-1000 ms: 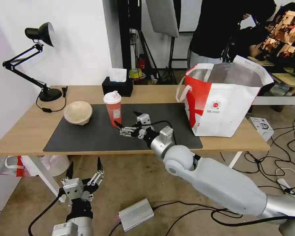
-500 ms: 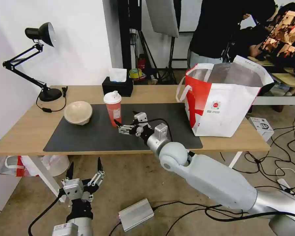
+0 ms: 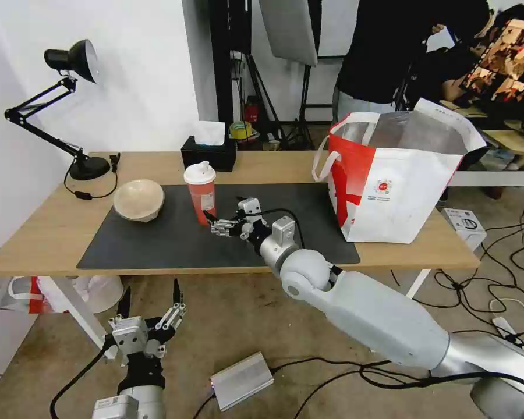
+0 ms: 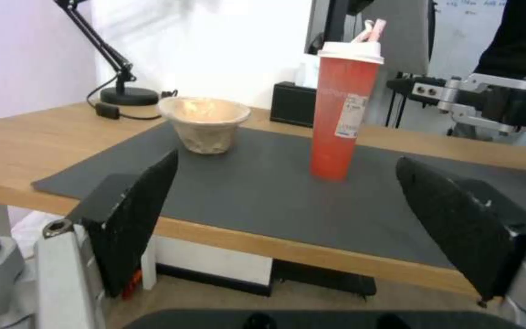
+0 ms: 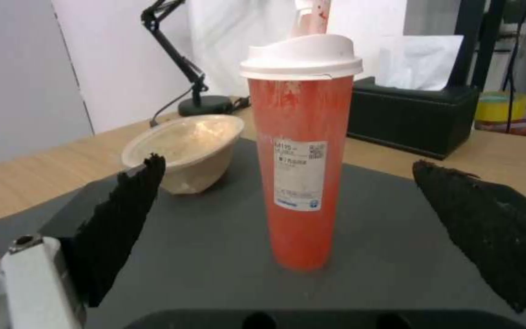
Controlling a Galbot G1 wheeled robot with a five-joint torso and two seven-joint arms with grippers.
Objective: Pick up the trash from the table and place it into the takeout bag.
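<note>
- The right end effector has slid closer to the red cup than it was a moment ago. It is now just beside the cup, low over the dark grey mat.
- Its fingers are spread wide with nothing in them. The cup sits in the gap ahead, so I think a grab comes soon.
- The cup stands straight up on the surface. Its long way runs up and down, with the white lid on top.
- The beige pulp bowl sits near it, open side up.
- The takeout bag stands open, well apart.
- The left end effector is held out in front of the table's near edge, a little above the table top, spread and empty.
</note>
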